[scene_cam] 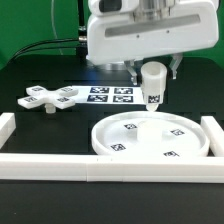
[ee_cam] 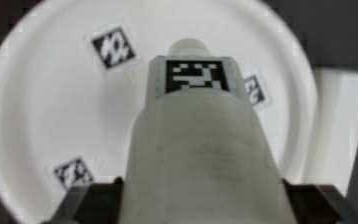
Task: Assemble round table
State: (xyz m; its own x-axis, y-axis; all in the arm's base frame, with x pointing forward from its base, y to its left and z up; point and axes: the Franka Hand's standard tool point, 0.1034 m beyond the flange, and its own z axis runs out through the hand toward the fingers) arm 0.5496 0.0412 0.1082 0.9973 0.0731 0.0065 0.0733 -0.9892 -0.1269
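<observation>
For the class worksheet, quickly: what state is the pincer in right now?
Pincer: closed on the short post, held over the round disc.

**A:** Big white casing (scene_cam: 135,40) across the top of the exterior view: boxy, smooth, corners rounded off.

**B:** Glossy too, it catches the light along its front face. Above it sit grey and silver metal parts (scene_cam: 150,9), rounded like stubby cylinders.

**A:** Under the casing come two fingers (scene_cam: 139,72), narrow and pale grey against the dark background.

**B:** The wrist view shows them as well, just dark blocky shapes at the picture's edge, out of focus.

**A:** Any screws, any lettering?

**B:** Too small to tell. Black cables (scene_cam: 40,46) run behind, on the exterior view's left. Where they end cannot be made out.
</observation>
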